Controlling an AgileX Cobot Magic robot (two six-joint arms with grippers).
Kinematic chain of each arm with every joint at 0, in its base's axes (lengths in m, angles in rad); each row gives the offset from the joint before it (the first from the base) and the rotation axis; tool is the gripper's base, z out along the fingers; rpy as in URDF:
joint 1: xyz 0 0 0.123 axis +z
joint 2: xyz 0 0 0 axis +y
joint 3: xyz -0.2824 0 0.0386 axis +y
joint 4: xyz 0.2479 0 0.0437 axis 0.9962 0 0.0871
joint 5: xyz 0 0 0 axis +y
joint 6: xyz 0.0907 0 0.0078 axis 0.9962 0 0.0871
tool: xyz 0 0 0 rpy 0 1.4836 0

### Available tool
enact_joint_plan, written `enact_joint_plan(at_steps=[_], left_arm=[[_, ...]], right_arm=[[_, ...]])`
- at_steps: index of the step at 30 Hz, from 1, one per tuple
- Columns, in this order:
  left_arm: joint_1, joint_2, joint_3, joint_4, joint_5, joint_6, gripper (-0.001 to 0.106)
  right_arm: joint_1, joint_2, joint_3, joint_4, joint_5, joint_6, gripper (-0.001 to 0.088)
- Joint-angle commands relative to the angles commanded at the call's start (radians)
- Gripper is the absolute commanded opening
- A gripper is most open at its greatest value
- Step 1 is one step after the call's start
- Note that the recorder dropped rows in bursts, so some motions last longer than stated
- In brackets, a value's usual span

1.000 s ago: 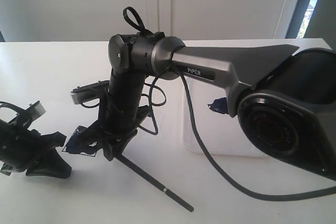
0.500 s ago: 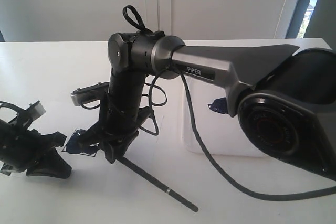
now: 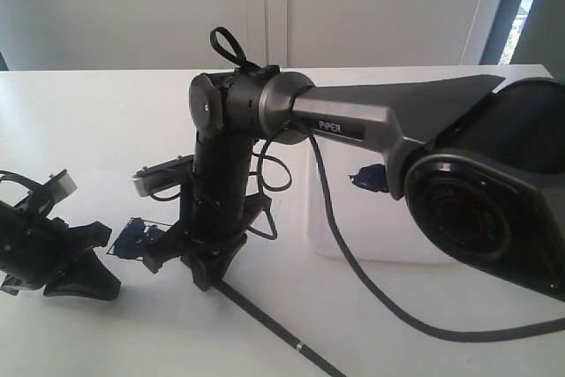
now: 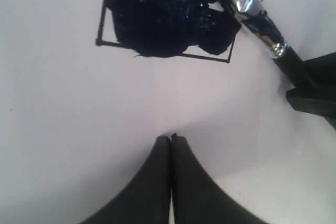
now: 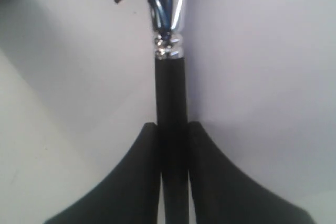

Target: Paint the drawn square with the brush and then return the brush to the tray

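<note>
Left pincer (image 4: 171, 139): its two black fingers are pressed flat together with nothing between them. It is held well above the left of the table (image 3: 88, 130), near the drawn square. It has not moved since the earlier pictures.
Drawn square (image 4: 163, 19): thin black lines on white paper (image 4: 73, 129), mostly filled with dark blue paint. A second ago the right pincer covered more of it. Now more of the blue shows in the exterior view.
Right pincer (image 5: 172, 127): squeezed narrow on the brush's black handle, pointing down at the paper. It has slid a little to the right, away from the square.
Brush (image 5: 170, 87): held slanted, with its silver collar (image 4: 249, 3) by the square's corner and smeared with blue. The hairy tip is cut off at the picture's edge, so I cannot tell if it touches the paper. The long handle end has swung lower and now runs off the bottom of the exterior view. Its pale ring (image 3: 300, 348) sits lower and more to the right than before.
Writing: white letters "PIPER" (image 3: 331, 127) on the grey right arm (image 3: 388, 116). They have moved a bit right too.
Cable (image 3: 477, 336): black, drooping from the arm down to the table.
Tray (image 3: 371, 231): white, flat on the table, right of the pincer and apart from the brush. It has a dark blue paint blob (image 3: 369, 178) on it and has stayed put.
</note>
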Motion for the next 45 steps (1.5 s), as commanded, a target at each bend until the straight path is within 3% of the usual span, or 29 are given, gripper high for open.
enact_joint_plan(at_steps=[23, 32, 45], left_arm=[[0.0, 0.0, 0.0, 0.0, -0.002, 0.0, 0.0], [0.0, 0.0, 0.0, 0.0, 0.003, 0.0, 0.0], [0.0, 0.0, 0.0, 0.0, 0.006, 0.0, 0.0]], right_arm=[[0.02, -0.017, 0.062, 0.002, 0.0, -0.005, 0.0], [0.016, -0.017, 0.062, -0.112, 0.0, 0.024, 0.0], [0.014, -0.017, 0.058, -0.122, 0.0, 0.073, 0.0]])
